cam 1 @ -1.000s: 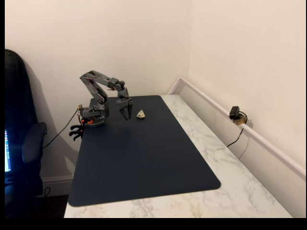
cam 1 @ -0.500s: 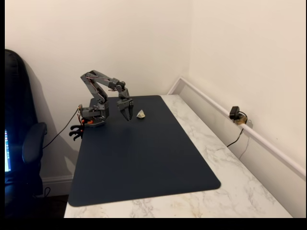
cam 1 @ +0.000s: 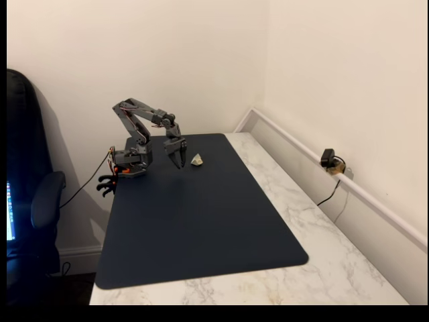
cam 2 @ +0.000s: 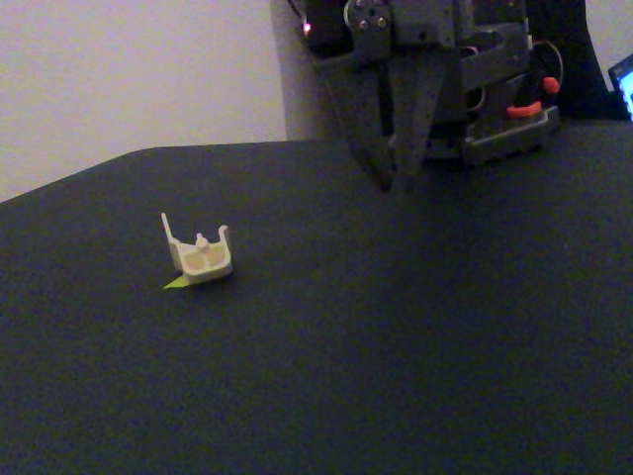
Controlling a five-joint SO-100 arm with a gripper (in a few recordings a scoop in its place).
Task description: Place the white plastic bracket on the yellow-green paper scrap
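Resting on the dark mat (cam 2: 396, 376), white plastic bracket (cam 2: 201, 255) over yellow-green paper scrap (cam 2: 176, 284), sliver tip peeking out. End effector (cam 2: 393, 178) near, empty, jaws nearly together, tips apart from bracket. Likely light, rigid, smooth, easily nudged; best pinched across its 2 upright prongs.

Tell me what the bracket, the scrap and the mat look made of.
Bracket: likely moulded plastic, off-white and matt, with thin stiff upright prongs and crisp edges.
Scrap: probably paper, a flat, thin yellow-green sliver poking out from under the bracket; too small to be sure.
Mat: dark navy, smooth and dull with rounded corners, perhaps rubber or faux leather; the look leaves it open.
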